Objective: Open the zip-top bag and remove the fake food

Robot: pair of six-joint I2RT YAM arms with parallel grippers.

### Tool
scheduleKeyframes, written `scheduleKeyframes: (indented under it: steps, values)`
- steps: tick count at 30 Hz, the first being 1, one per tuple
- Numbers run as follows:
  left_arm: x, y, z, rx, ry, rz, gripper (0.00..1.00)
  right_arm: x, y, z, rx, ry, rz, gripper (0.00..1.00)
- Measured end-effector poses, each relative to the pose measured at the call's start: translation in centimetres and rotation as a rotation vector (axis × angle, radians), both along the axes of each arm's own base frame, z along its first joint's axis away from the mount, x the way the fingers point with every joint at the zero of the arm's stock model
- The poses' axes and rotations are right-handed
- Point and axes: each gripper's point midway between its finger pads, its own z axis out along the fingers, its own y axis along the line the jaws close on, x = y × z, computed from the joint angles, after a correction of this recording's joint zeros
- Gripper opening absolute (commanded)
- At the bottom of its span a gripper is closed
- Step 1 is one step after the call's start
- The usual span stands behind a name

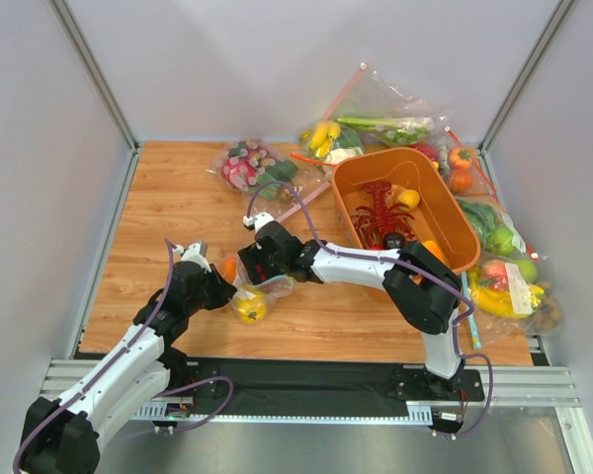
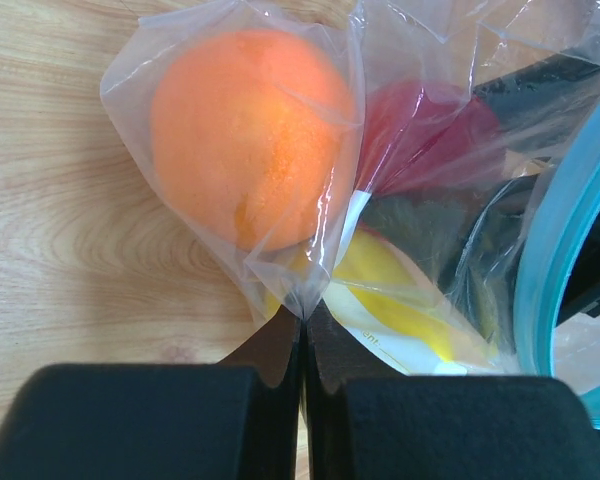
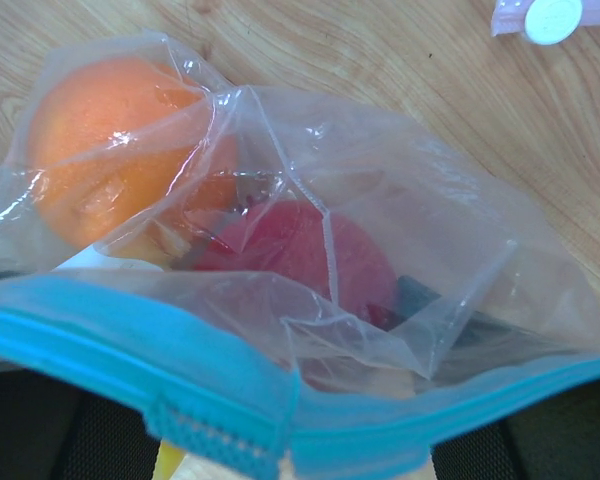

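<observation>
The zip-top bag [image 1: 262, 291] lies between my two grippers at the table's front left. It is clear, with a teal-blue zip strip [image 3: 110, 340]. Inside are fake food pieces: an orange one [image 2: 245, 130], a red one [image 2: 420, 140] and a yellow one [image 2: 390, 290]. My left gripper [image 2: 302, 318] is shut on a pinch of the bag's plastic just below the orange fruit. My right gripper [image 3: 290, 450] is at the bag's mouth. The zip strip folds in at its jaws and hides the fingertips.
An orange bin [image 1: 455, 247] with a big red toy lobster [image 1: 381, 222] stands at the right. Several other bags of toy food [image 1: 252, 163] lie along the back and right edges [image 1: 504, 276]. A small white slider sits on another bag's pink zip strip beyond the bag.
</observation>
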Motion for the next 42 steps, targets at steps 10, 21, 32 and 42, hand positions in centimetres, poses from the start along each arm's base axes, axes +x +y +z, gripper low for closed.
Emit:
scheduleKeyframes:
  steps: [10,21,32,42]
  values:
    - [0.0,0.0,0.0,0.002,-0.001,-0.004,0.00,0.0,0.1,-0.5,-0.011,-0.007,-0.004,0.36]
    - [-0.1,0.1,-0.4,0.007,0.014,0.001,0.00,-1.4,-1.5,2.1,0.003,-0.006,0.011,0.19]
    - [-0.1,0.1,-0.8,0.012,0.032,0.003,0.00,-4.0,-2.4,9.1,0.183,0.020,0.040,0.18]
    - [-0.1,0.2,-0.9,0.014,0.036,0.004,0.00,-4.6,-3.5,16.0,0.362,0.016,0.051,0.17]
